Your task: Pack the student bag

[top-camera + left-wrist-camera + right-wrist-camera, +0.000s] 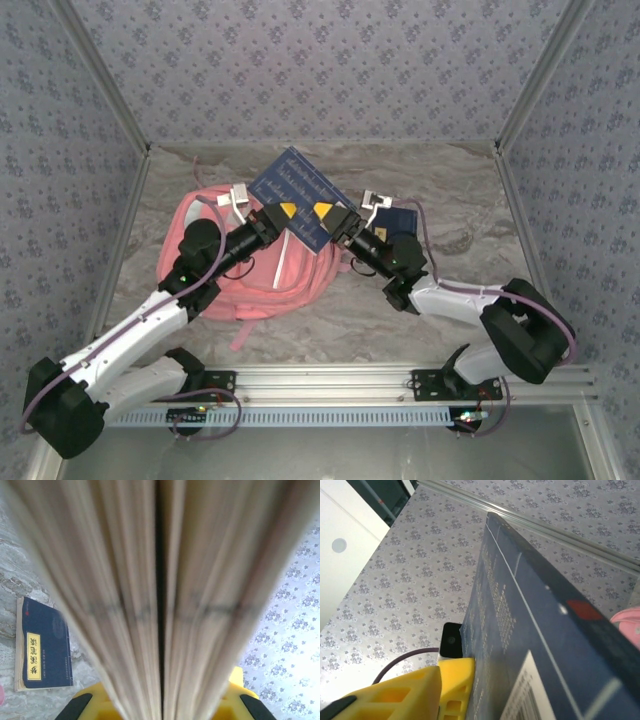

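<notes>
Two arms are bent at the elbow, forearms angled inward, wrists meeting over the middle of the table point(350, 330). Left gripper point(286, 212) and right gripper point(324, 212) face each other at the near edge of a dark blue book point(296, 188). The book is held tilted over the far right part of the pink backpack point(250, 280).

Backpack lies flat on the table, left of centre, partly under the left forearm.

Left gripper is clamped on the book: its wrist view shows page edges packed between the yellow fingers point(92, 705).

Right gripper: one yellow finger point(420, 690) lies against the cover. The other is hidden behind the book, and the gripper is still closing, not yet clamped.

Left wrist view adds a second blue book point(42, 650), flat on the table with its yellow label up. Right wrist view catches a bit of pink at its right edge.
</notes>
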Motion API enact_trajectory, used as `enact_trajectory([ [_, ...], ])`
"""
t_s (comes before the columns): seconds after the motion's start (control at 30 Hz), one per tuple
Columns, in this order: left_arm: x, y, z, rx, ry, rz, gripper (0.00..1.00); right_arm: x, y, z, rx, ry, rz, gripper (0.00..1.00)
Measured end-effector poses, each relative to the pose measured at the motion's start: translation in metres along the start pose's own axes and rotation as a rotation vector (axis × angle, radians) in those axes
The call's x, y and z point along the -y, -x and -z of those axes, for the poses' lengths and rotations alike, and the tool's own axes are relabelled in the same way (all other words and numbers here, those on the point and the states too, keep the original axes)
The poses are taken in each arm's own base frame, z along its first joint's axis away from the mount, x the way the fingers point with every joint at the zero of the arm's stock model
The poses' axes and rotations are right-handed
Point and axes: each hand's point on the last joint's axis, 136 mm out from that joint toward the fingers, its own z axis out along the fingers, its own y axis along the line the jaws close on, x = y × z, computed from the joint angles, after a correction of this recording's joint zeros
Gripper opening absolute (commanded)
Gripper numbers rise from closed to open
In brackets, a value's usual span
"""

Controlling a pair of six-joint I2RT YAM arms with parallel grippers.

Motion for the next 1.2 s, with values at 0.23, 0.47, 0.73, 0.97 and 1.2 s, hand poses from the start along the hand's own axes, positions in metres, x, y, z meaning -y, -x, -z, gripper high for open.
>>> enact_trajectory([
  [0.23, 0.000, 0.001, 0.000, 0.005, 0.000, -0.016, 0.03, 0.001, 0.002, 0.000, 0.018, -0.005, -0.008, 0.00],
  [0.47, -0.028, -0.009, 0.002, -0.036, 0.120, -0.112, 0.58, 0.019, 0.005, 0.019, 0.024, -0.095, -0.002, 0.00],
  [0.73, -0.079, -0.003, 0.001, -0.146, 0.405, -0.269, 0.62, 0.052, 0.050, 0.084, 0.108, -0.381, 0.089, 0.00],
  [0.97, -0.171, -0.025, 0.000, -0.408, 0.689, -0.291, 0.61, 0.052, 0.061, 0.125, 0.092, -0.521, 0.181, 0.00],
  [1.2, -0.195, -0.047, 0.004, -0.553, 0.730, -0.282, 0.47, 0.072, 0.056, 0.160, 0.069, -0.625, 0.165, 0.00],
])
